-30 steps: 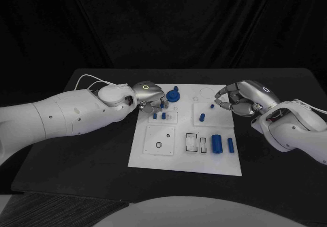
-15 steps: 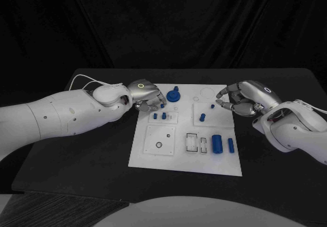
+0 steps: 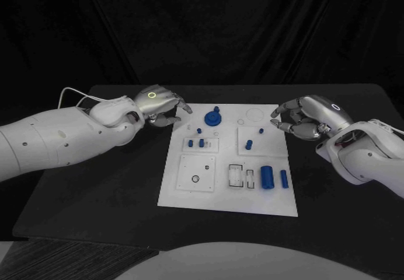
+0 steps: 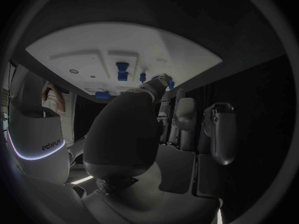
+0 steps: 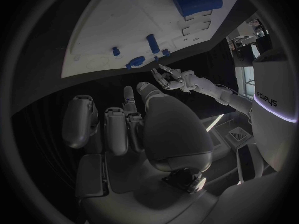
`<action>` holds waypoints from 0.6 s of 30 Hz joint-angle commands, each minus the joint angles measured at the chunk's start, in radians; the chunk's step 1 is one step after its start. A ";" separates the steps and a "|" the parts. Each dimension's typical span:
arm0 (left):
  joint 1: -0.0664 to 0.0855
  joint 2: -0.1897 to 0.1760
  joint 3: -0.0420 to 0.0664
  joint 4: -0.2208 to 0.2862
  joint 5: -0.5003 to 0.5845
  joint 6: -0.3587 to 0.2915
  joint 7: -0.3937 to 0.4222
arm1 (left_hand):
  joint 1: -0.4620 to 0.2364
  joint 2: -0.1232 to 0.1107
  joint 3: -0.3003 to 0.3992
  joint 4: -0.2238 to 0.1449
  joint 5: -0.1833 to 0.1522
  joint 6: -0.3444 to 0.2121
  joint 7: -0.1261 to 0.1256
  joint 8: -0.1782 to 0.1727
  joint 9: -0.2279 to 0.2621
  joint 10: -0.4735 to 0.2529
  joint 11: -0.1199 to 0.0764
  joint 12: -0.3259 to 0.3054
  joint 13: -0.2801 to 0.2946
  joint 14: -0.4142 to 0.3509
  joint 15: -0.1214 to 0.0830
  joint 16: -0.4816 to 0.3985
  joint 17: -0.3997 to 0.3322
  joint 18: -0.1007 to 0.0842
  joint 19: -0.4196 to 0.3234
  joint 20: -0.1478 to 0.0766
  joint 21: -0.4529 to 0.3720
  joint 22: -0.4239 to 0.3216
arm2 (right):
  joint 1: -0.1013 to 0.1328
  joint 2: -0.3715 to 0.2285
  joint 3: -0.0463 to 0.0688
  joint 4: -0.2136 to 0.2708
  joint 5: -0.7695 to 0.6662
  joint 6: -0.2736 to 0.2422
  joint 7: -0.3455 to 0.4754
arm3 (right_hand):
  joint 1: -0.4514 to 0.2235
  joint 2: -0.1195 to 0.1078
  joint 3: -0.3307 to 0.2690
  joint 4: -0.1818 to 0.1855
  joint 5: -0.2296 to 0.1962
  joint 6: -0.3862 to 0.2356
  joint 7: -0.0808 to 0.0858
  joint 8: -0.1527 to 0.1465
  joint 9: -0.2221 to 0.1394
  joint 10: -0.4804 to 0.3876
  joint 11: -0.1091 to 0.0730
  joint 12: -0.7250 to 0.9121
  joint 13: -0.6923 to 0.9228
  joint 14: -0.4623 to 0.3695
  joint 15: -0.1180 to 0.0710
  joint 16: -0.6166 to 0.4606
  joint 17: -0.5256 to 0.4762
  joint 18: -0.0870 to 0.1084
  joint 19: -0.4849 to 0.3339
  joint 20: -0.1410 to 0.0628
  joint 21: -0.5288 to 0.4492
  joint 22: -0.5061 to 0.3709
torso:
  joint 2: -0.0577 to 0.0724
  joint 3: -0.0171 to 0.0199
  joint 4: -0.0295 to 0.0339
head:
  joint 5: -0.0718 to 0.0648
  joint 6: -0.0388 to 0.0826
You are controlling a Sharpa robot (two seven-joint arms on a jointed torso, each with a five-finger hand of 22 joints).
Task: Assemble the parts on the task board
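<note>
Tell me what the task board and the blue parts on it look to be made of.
The task board looks like matte white plastic: flat, even, with raised square panels and crisp cutouts. The blue parts, such as the large cylinder, look like moulded or printed plastic: uniform colour, soft sheen. Neither can be confirmed by sight.

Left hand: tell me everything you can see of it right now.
The left hand is silver and metallic-looking, with a small lit ring on its back, on the end of a white arm. It sits by the far left corner of the white board, over the black table, its fingers apart and pointing towards the board. It holds nothing and touches no blue part. In the left wrist view its fingers lie loosely extended, with the board beyond them.
</note>
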 commanded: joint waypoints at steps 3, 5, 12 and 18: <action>0.044 -0.050 0.002 0.045 0.137 -0.034 0.020 | 0.006 -0.017 -0.030 0.039 -0.017 -0.032 -0.002 -0.008 -0.022 -0.078 0.007 0.027 0.003 -0.201 0.015 -0.210 -0.258 0.038 -0.122 0.012 -0.210 0.160 | 0.038 0.006 0.002 -0.010 -0.010 0.009 -0.036 | 0.043 -0.019 0.021 -0.019 0.000 0.007 0.001 0.016 -0.015 0.044 0.009 -0.040 0.168 0.069 0.001 -0.014 0.066 0.045 -0.009 0.003 -0.030 0.176 | 0.000 -0.0010 -0.0005 | -0.006 0.000; 0.057 -0.072 0.002 0.060 0.273 -0.038 0.078 | 0.008 -0.009 -0.031 0.069 -0.011 0.001 0.012 0.002 -0.022 -0.117 0.004 0.067 0.016 -0.363 0.032 -0.296 -0.312 0.088 -0.403 0.040 -0.598 0.060 | 0.050 0.012 0.002 -0.016 -0.012 0.015 -0.039 | 0.058 -0.027 0.027 -0.024 -0.024 0.008 0.002 0.015 -0.017 -0.030 0.011 -0.115 0.067 0.063 0.003 -0.023 0.053 0.049 -0.020 0.005 -0.054 0.170 | 0.000 -0.0018 -0.0007 | -0.010 0.000; 0.075 -0.096 0.002 0.049 0.885 0.127 0.390 | -0.084 0.074 -0.136 0.182 0.200 0.045 0.135 -0.005 -0.039 -0.327 0.052 0.164 0.015 -0.789 0.190 -0.587 -0.485 0.050 -0.881 0.105 -1.032 -0.035 | 0.067 0.042 0.002 -0.041 -0.047 0.049 -0.046 | 0.092 -0.053 0.057 -0.021 -0.085 0.008 0.007 0.014 -0.021 -0.382 0.017 -0.553 -0.382 0.063 0.007 -0.024 0.051 0.049 -0.021 0.009 -0.057 0.170 | 0.001 -0.0043 0.0009 | -0.017 0.000; 0.066 -0.102 0.001 0.058 1.240 0.294 0.571 | -0.197 0.126 -0.255 0.180 0.319 0.007 0.140 -0.009 -0.059 -0.458 0.064 0.172 -0.015 -1.067 0.160 -0.756 -0.636 0.049 -1.127 0.119 -1.251 -0.161 | 0.070 0.065 0.002 -0.065 -0.097 0.081 -0.049 | 0.121 -0.078 0.093 -0.011 -0.092 0.002 0.012 0.013 -0.024 -0.492 0.020 -0.847 -0.630 0.060 0.010 -0.028 0.044 0.050 -0.023 0.012 -0.065 0.169 | -0.001 -0.0068 0.0037 | -0.033 0.000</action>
